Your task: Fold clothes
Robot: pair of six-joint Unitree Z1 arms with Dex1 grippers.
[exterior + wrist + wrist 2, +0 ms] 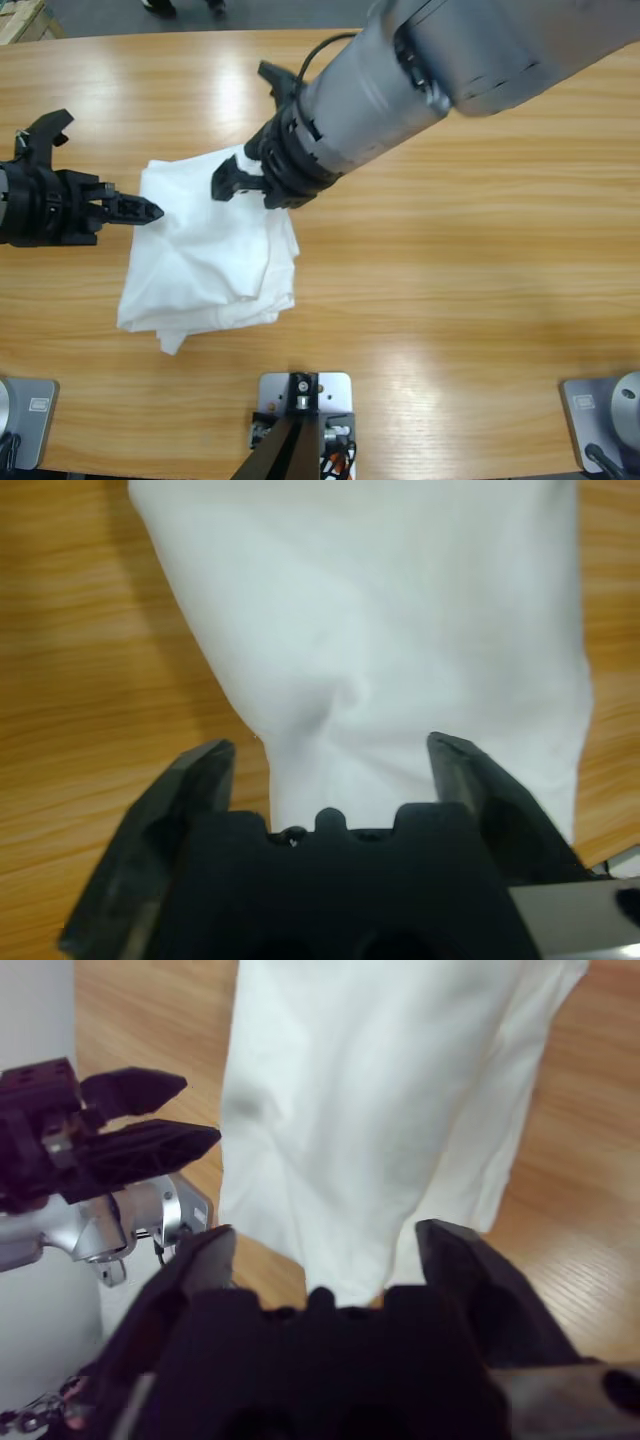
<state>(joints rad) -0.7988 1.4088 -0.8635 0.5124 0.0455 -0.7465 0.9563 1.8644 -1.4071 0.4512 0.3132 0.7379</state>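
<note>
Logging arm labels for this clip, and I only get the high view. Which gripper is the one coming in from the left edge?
Observer: That is the left gripper. The right wrist view shows the left gripper on a silver wrist, beside the T-shirt.
Operator: Are the right gripper's jaws closed on the cloth?
Observer: No. In its wrist view they stand apart, with the T-shirt's edge running in between them.

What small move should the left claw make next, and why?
Probably it should close on the edge of the white T-shirt. In the left wrist view the left claw has its jaws open with the cloth edge between them, reaching almost to the claw's body, so nothing is gripped yet. The right claw is likewise open at another edge.
</note>
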